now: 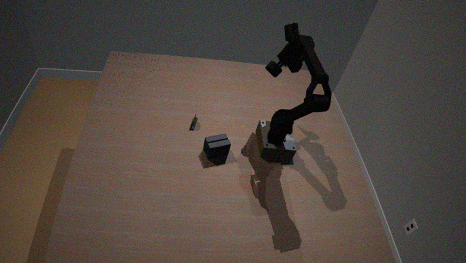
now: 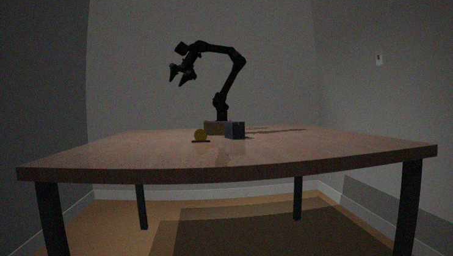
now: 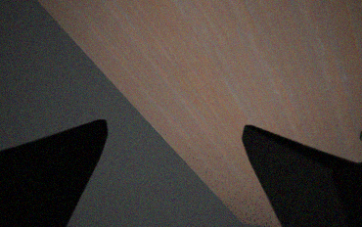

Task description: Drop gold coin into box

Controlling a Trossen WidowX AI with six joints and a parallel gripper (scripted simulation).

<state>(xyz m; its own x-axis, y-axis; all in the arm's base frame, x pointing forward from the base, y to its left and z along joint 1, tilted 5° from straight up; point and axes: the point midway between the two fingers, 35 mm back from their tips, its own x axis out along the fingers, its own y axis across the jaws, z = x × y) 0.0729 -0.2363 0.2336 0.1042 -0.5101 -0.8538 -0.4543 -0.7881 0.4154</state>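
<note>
Gripper (image 1: 283,69) (image 2: 175,83) (image 3: 176,129) up high, jaws spread wide with nothing between them, and in the top view it hangs over by the upper right corner of the table (image 1: 137,184) (image 2: 234,175)! Down below, the gold coin (image 1: 195,117) (image 2: 200,134) stands upright in its holder (image 1: 192,125) (image 2: 200,141) (a tiny thing from up here), between the table's left edge and the arm's base (image 1: 276,154) (image 2: 212,128), with the grey box (image 1: 216,148) (image 2: 234,130) nearby, slot on top.

The wooden tabletop (image 1: 147,177) (image 2: 267,153) (image 3: 205,83) looks smooth and faintly glossy.
</note>
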